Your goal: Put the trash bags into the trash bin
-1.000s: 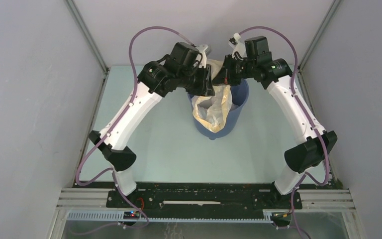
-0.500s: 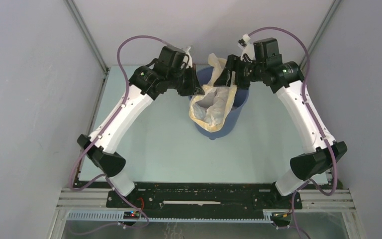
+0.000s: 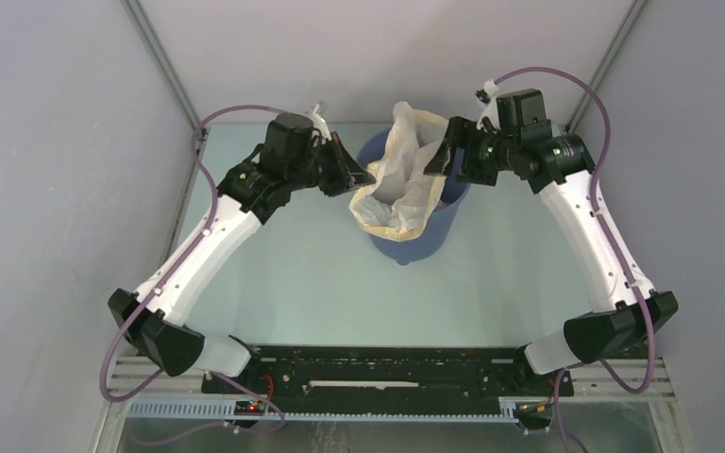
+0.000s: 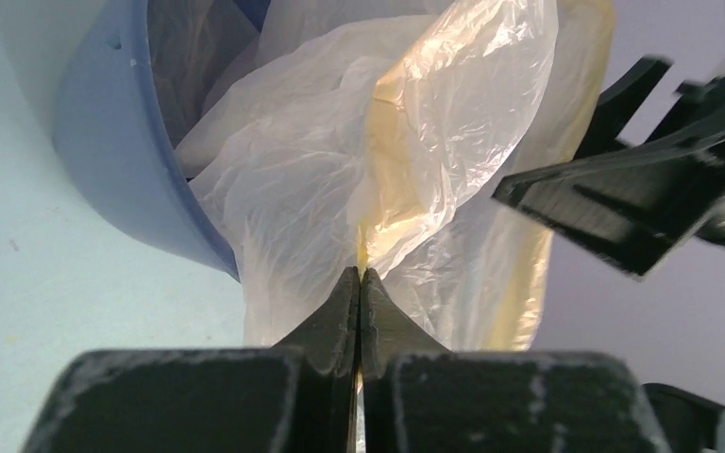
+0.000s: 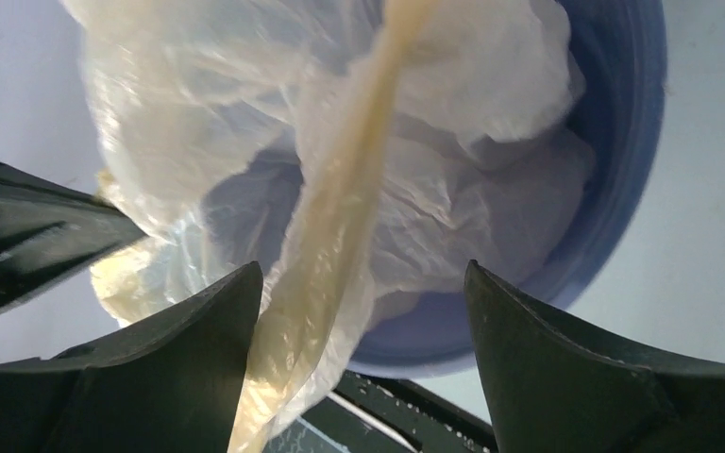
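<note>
The blue trash bin (image 3: 431, 238) stands at the middle back of the table. A pale, crinkly trash bag (image 3: 398, 184) sits in it and rises above its rim, with its yellow band (image 5: 340, 236) hanging loose. My left gripper (image 3: 360, 178) is at the bin's left rim. In the left wrist view its jaws (image 4: 360, 276) are shut on a fold of the bag (image 4: 387, 160) beside the bin wall (image 4: 113, 160). My right gripper (image 3: 440, 159) hovers open at the bin's right rim. The yellow band hangs between its fingers (image 5: 198, 349), ungripped.
Grey cage walls and slanted metal posts (image 3: 165, 71) close in the pale green table (image 3: 321, 283). A black rail (image 3: 387, 373) carrying both arm bases runs along the near edge. Purple cables loop above both arms.
The right gripper has opened, let go of the bag and drawn back to the right. The left gripper has shut on the bag and moved left, spreading it over the bin.
</note>
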`<action>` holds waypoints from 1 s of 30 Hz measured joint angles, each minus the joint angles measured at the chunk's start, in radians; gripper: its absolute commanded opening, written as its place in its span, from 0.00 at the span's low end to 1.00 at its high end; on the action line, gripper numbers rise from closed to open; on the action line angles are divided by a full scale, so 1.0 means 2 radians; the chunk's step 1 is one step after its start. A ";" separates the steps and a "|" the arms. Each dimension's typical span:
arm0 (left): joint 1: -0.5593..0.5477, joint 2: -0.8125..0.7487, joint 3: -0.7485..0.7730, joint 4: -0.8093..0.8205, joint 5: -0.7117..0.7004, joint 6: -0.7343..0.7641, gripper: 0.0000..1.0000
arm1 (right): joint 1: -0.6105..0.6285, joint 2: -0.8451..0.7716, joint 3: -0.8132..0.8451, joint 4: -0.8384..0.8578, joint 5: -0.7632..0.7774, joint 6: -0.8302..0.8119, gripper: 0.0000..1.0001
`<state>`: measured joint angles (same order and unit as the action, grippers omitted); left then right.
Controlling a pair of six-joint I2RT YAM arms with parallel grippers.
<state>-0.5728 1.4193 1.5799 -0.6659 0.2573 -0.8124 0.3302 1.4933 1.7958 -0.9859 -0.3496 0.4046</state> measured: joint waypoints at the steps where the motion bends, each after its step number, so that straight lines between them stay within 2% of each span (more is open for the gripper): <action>1: 0.003 -0.006 -0.012 0.012 0.004 -0.010 0.00 | 0.004 -0.007 -0.012 0.001 0.014 0.006 0.85; 3: 0.008 -0.017 -0.035 0.040 0.009 -0.032 0.00 | 0.010 -0.024 -0.036 0.003 0.031 0.020 0.81; 6: 0.011 -0.027 -0.059 0.073 0.008 -0.054 0.00 | 0.021 -0.064 -0.088 0.016 0.045 0.045 0.69; 9: 0.012 -0.041 -0.089 0.105 -0.003 -0.072 0.00 | 0.031 -0.103 -0.126 0.031 0.055 0.064 0.49; 11: 0.013 -0.053 -0.106 0.120 -0.013 -0.081 0.00 | 0.032 -0.120 -0.138 0.038 0.059 0.070 0.40; 19: 0.051 -0.081 -0.140 0.136 -0.071 -0.117 0.00 | 0.010 -0.123 -0.150 0.071 0.058 0.064 0.27; 22: 0.064 -0.073 -0.153 0.139 -0.064 -0.116 0.00 | -0.003 -0.105 -0.162 0.067 0.045 0.059 0.28; 24: 0.070 -0.064 -0.154 0.139 -0.057 -0.113 0.00 | -0.011 -0.096 -0.163 0.062 0.039 0.058 0.42; 30: 0.073 -0.066 -0.164 0.149 -0.022 -0.114 0.01 | -0.049 -0.111 -0.162 0.059 -0.011 0.057 0.67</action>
<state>-0.4267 1.2865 1.2522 -0.3676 0.2131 -1.0405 0.2314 1.2705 1.4715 -0.8673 -0.3717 0.5186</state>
